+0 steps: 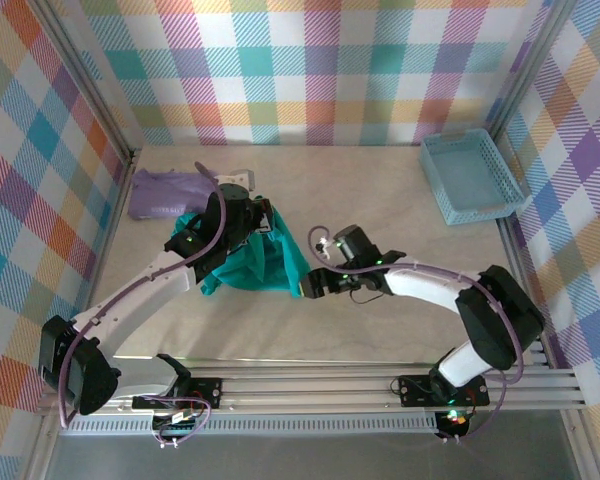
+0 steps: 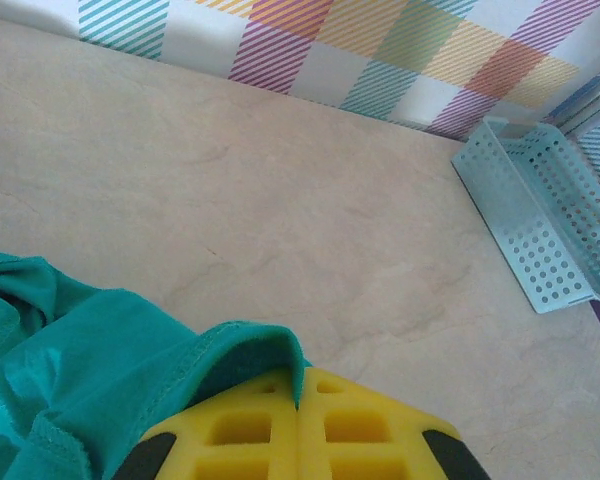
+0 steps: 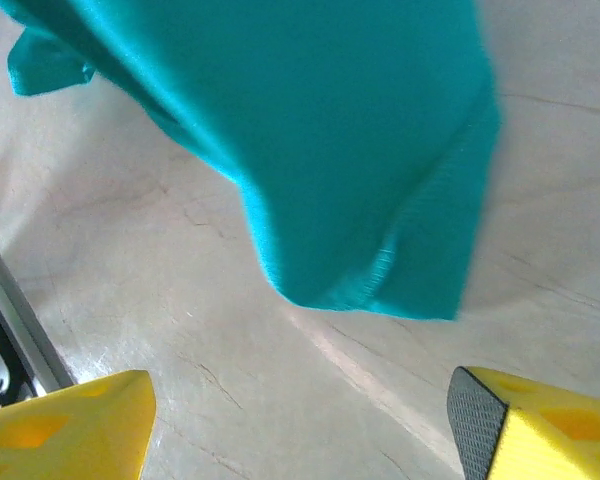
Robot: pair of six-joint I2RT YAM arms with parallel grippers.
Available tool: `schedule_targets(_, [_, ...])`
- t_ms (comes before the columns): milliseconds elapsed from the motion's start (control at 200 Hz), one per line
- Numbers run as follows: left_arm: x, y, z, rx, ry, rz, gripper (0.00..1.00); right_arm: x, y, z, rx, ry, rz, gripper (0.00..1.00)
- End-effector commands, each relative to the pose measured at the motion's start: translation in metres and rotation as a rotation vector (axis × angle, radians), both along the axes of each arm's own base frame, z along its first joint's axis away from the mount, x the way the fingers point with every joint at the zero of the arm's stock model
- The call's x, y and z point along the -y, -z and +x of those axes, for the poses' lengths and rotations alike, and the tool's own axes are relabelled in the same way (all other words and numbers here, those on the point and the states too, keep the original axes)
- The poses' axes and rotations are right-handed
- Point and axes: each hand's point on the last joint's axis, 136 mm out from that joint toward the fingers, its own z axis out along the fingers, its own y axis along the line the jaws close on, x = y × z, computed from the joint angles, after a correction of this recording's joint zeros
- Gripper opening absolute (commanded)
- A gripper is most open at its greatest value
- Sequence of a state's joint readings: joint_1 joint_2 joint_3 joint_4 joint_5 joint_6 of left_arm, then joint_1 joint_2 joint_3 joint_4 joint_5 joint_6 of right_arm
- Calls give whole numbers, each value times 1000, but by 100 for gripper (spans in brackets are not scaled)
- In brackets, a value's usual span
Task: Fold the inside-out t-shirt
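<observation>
The teal-green cotton t-shirt [image 1: 262,262] hangs bunched above the desk [image 1: 380,190], nearer its left edge than its right and about midway between near and far edges. The left tool [image 2: 298,388] has its yellow fingers pressed together on a stitched hem of the shirt. The right tool [image 3: 298,402] is spread wide, apart from the cloth, with a loose hemmed corner dangling just beyond its fingers.

With one thin pinch carrying the whole bundle, the hem could slip out. The dangling corner looks blurred, perhaps swinging, so the right tool might shut on air or catch two layers, leaving the shirt twisted. The lavender folded garment [image 1: 165,192] at the far left corner lies close enough to get snagged or dragged.
</observation>
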State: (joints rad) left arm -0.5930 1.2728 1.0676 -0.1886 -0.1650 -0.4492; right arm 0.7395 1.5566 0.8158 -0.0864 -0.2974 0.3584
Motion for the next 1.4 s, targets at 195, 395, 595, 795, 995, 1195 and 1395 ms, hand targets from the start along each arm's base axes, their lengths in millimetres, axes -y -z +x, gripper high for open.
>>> schedule_targets(195, [-9,1,-4,1,-18,16,0,-15,34,36,102,97,-120,58])
schedule_targets(395, [-13,4,-5,2,-32,27,0,-24,35,46,121,105,-103,35])
schedule_targets(595, [-18,9,-5,-5,-57,34,0,-19,14,52,174,101,-98,0])
schedule_targets(795, [-13,2,-8,2,-26,0,0,19,-51,67,262,151,-51,0])
schedule_targets(995, [23,-41,-25,75,159,-170,0,85,-163,92,399,293,79,0])
schedule_targets(1195, [45,-28,-36,50,230,-183,4,132,-197,100,438,399,70,0])
schedule_targets(1395, [22,77,-48,-180,141,-29,11,145,-144,97,317,439,-38,0])
